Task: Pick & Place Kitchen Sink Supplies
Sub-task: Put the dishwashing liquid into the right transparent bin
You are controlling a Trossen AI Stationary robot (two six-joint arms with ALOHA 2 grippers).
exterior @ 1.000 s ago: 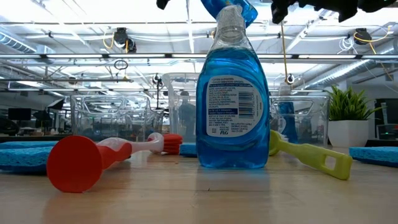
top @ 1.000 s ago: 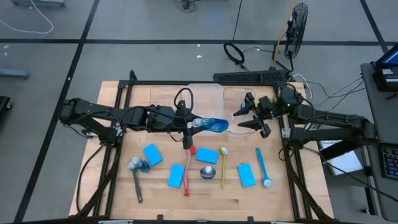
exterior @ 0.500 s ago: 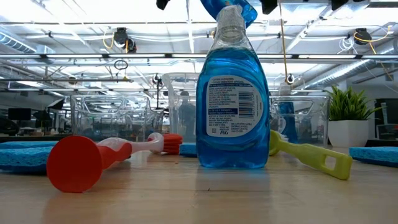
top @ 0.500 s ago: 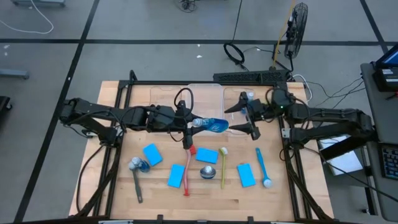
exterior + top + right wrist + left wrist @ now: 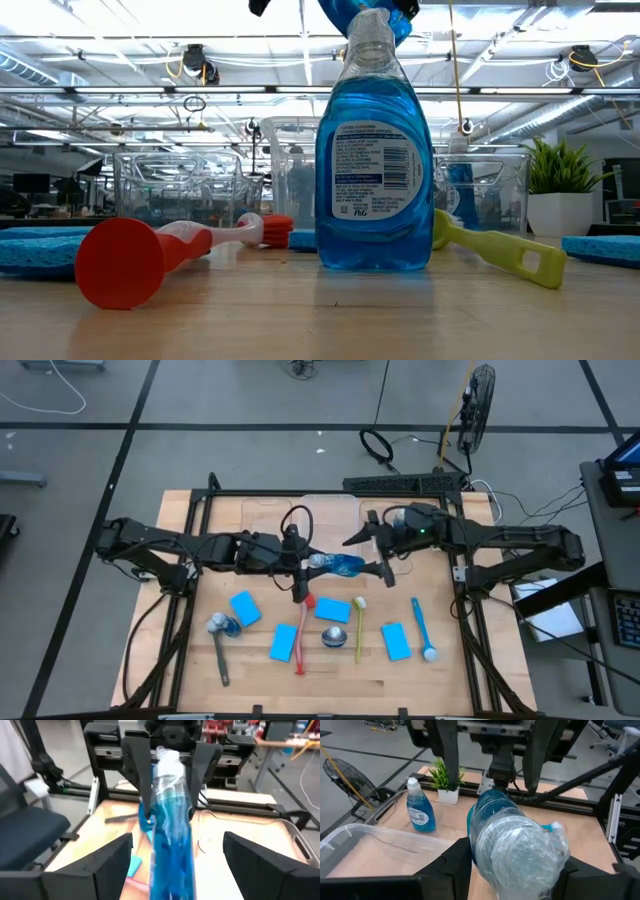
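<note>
Seen from above: left gripper (image 5: 300,559) clenched on the neck of a blue bottle (image 5: 338,564) held lying sideways in the air over the table's middle, base pointing right; right gripper (image 5: 368,555) spread wide, one finger on each side of the bottle's base, not yet touching. Looks like a handover. Best done by closing the right fingers squarely on the body before any letting go on the left. From table height: only another upright bottle (image 5: 373,160) up close, a red brush (image 5: 165,255) lying to its left, a yellow-green brush (image 5: 500,250) to its right, clear bins (image 5: 190,195) behind; held bottle barely visible at the top edge. From the left wrist: bottle filling the gap between the fingers (image 5: 445,870), firmly pinched. From the right wrist: bottle centred between the open fingers (image 5: 107,855); worth keeping that centring to avoid a skewed, slipping grip.
</note>
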